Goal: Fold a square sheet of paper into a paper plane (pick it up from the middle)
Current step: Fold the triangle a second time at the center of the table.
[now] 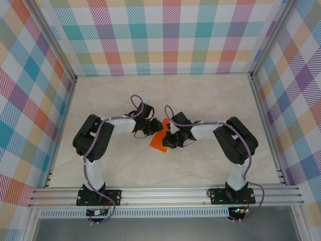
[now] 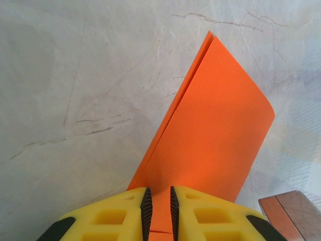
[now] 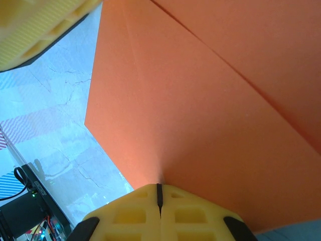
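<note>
The square sheet of paper (image 1: 156, 142) is bright orange and folded over along a crease. It rests on the marble table between the two arms at mid-table. In the left wrist view the sheet (image 2: 215, 130) rises as a doubled flap. My left gripper (image 2: 158, 193) has its black pads a little apart, and orange paper shows in the gap. My right gripper (image 3: 159, 187) is shut on the sheet's lower edge (image 3: 200, 110), pads pressed together. From above, the left gripper (image 1: 147, 129) is just left of the sheet and the right gripper (image 1: 169, 140) just right of it.
One yellow finger of the left gripper (image 3: 40, 25) crosses the top left of the right wrist view. Checked walls (image 1: 160, 35) enclose the table (image 1: 210, 100) on three sides, and an aluminium rail (image 1: 165, 193) runs along the near edge by both bases.
</note>
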